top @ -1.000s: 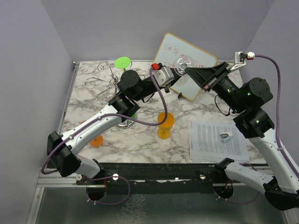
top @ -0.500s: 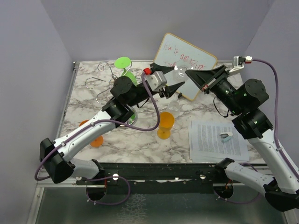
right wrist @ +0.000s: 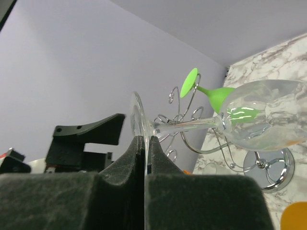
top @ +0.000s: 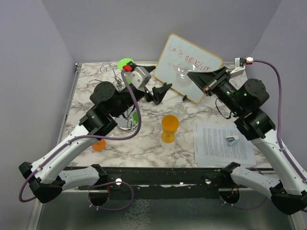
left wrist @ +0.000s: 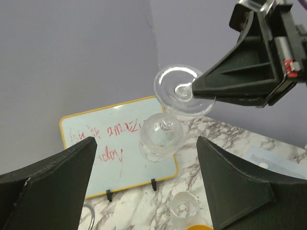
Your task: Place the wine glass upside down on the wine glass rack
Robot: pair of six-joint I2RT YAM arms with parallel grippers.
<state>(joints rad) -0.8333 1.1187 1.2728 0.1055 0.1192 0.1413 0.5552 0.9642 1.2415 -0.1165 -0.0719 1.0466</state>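
Right end effector [right wrist: 145, 139] clamps wine glass [right wrist: 254, 115] foot, raised | left end effector [top: 158, 79] wide open, aloft

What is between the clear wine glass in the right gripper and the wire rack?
In the top view, the open left gripper lies between wine glass and rack.

Clear wine glass [left wrist: 160, 139]; silver wire rack [right wrist: 267, 170]; white-grey marbled table [top: 148, 143]; orange glass [top: 170, 127]; green glass [top: 125, 63].
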